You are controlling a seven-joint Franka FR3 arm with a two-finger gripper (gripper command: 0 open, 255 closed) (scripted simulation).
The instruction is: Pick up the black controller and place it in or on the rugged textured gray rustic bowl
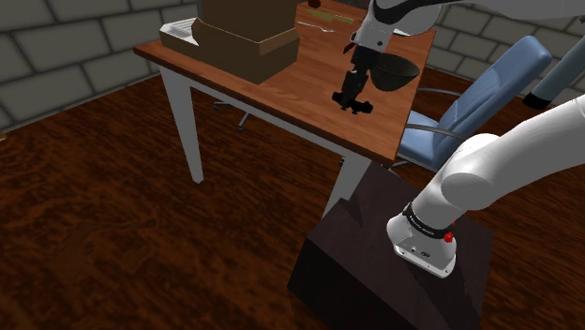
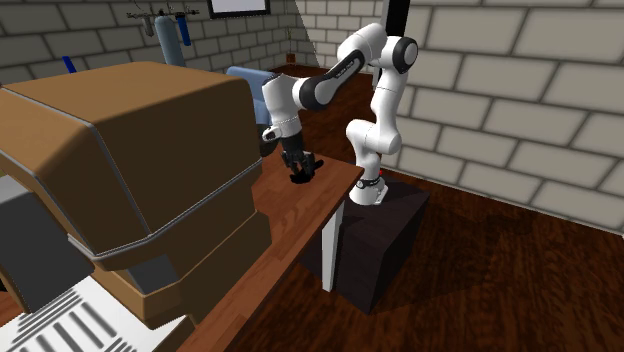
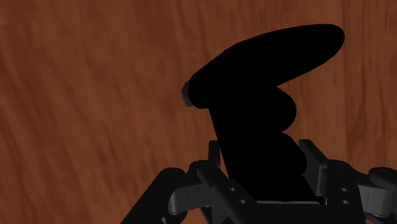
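Observation:
In the wrist view the black controller sits clasped between my two black fingers, its long curved grip sticking out past them over the wooden tabletop. The shoulder view has my gripper pointing down over the table's near right part, shut on the controller, which is low over the wood; I cannot tell whether it touches. The dark grey bowl stands just to the shoulder view's right of the gripper. In the second exterior view the gripper holds the controller near the table's far corner.
Stacked brown cardboard boxes and a white vented unit fill the table's far left; they loom large in the second exterior view. A blue chair stands behind the table. The dark stand sits by the table's corner.

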